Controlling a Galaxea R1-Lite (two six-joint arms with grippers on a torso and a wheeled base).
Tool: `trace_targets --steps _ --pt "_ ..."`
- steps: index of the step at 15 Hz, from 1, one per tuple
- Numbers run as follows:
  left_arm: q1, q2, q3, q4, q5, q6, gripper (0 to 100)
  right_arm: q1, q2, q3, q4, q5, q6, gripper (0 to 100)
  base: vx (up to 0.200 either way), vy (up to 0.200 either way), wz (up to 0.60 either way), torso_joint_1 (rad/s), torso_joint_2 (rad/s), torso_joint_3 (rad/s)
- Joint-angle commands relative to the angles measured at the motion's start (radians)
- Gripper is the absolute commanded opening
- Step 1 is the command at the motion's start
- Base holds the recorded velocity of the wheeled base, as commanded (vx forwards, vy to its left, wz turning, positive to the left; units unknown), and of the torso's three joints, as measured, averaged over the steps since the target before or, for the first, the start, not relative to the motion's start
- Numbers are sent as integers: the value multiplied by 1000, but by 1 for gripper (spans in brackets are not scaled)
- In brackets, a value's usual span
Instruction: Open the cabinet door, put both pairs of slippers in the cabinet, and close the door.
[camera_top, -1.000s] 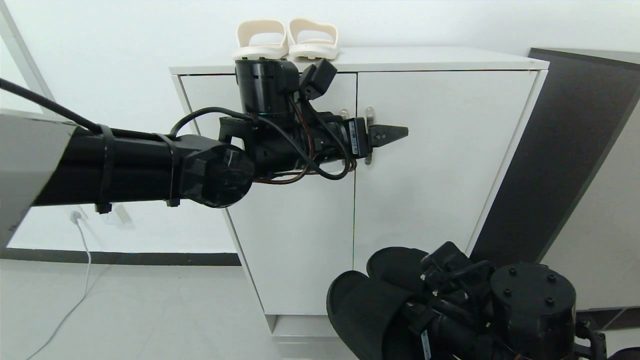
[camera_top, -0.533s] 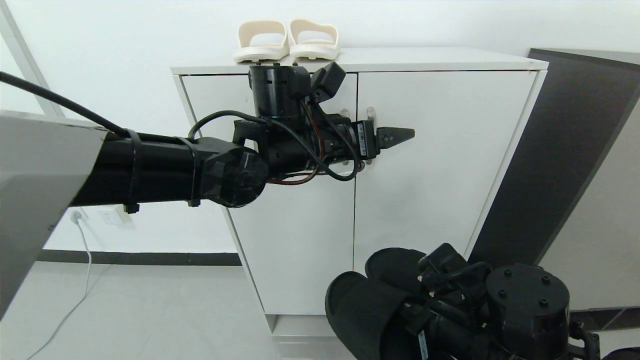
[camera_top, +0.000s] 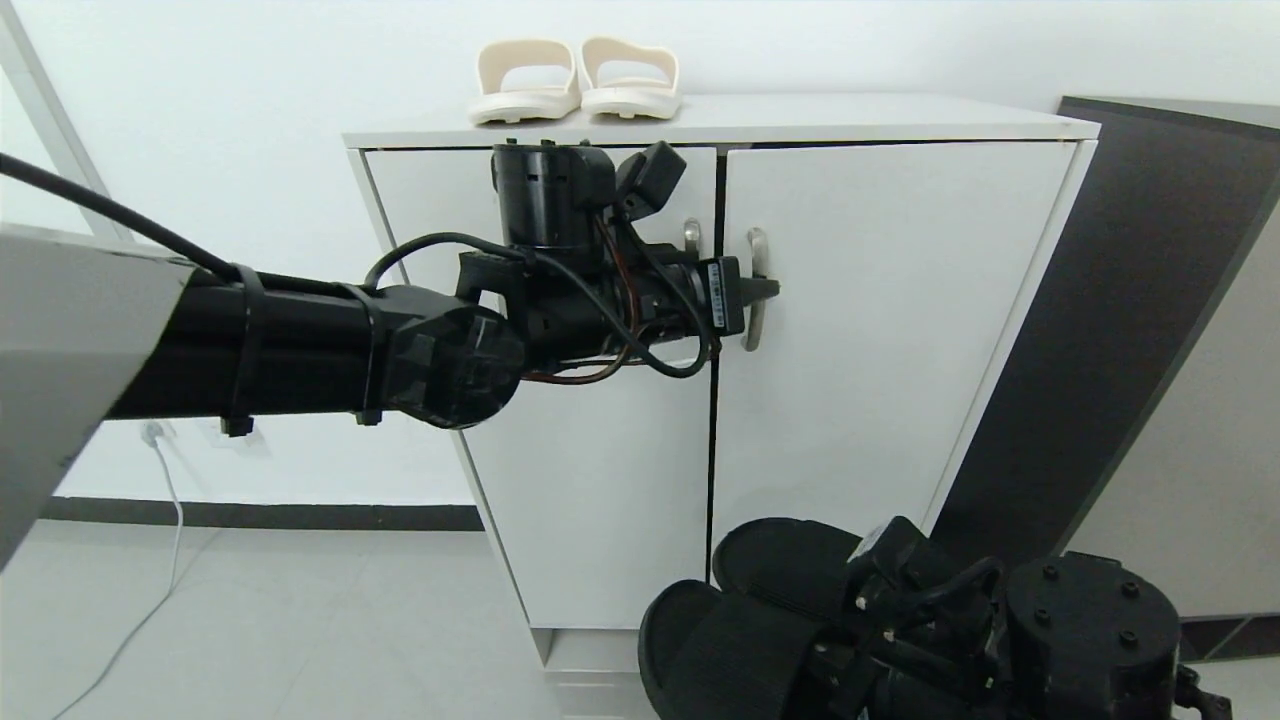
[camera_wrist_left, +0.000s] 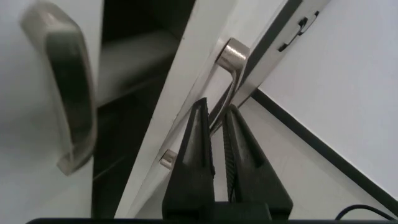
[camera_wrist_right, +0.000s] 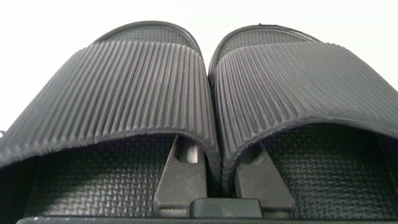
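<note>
Head view has the left gripper (camera_top: 766, 290) up against the front of the cabinet (camera_top: 900, 125), at the handle (camera_top: 757, 255) of the right-hand door (camera_top: 880, 330). That door stands a little off the cabinet's front, with a dark gap (camera_top: 718, 300) between it and the left-hand door (camera_top: 590, 480), so the opening step looks begun but far from done. In the left wrist view the jaws are drawn almost together, with the metal bar of the handle (camera_wrist_left: 229, 74) running between them. They appear to pinch it, which gives the arm a firm hold for pulling the door outward on its hinge. The arm lies across the cabinet's front, a fair stance for swinging the door away from the centre seam.

Below, near the foot of the cabinet, the right gripper (camera_wrist_right: 217, 155) carries the black slippers (camera_top: 760, 590) as a pair. The right wrist view shows one finger inside each slipper, and the jaws squeeze the two inner side walls together. Held this way, both slippers (camera_wrist_right: 199, 93) travel as one load, ready to go in once the opening is wide enough.

The cream slippers (camera_top: 575, 80) sit side by side on the cabinet's top, near its back edge, above the left-hand door. They await their own trip inside. Judging by this, no pair is stowed yet, and closing the door comes last.
</note>
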Motion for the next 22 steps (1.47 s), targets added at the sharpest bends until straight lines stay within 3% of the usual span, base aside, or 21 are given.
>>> trace_targets --steps 1,5,9,11,14,18,22 --pt "-21 -70 56 -2 -1 -1 0 1 -6 19 -5 28 0 0 0 0 0 0 0 0" --pt "-50 -139 126 -4 1 4 0 7 -6 62 -50 71 -33 0 0 0 0 0 0 0" --pt "-87 -255 298 -61 30 40 0 13 -4 68 -50 74 -36 0 0 0 0 0 0 0" --pt "-78 -281 346 -84 30 33 0 13 -6 72 -50 92 -34 0 0 0 0 0 0 0" --pt "-33 -258 320 -104 21 7 0 17 -7 83 -51 92 -36 0 0 0 0 0 0 0" --pt "-10 -169 258 -228 18 -35 0 19 -7 86 -59 92 -36 0 0 0 0 0 0 0" --pt "-10 -95 171 -230 29 -42 0 24 -6 94 -54 91 -37 0 0 0 0 0 0 0"
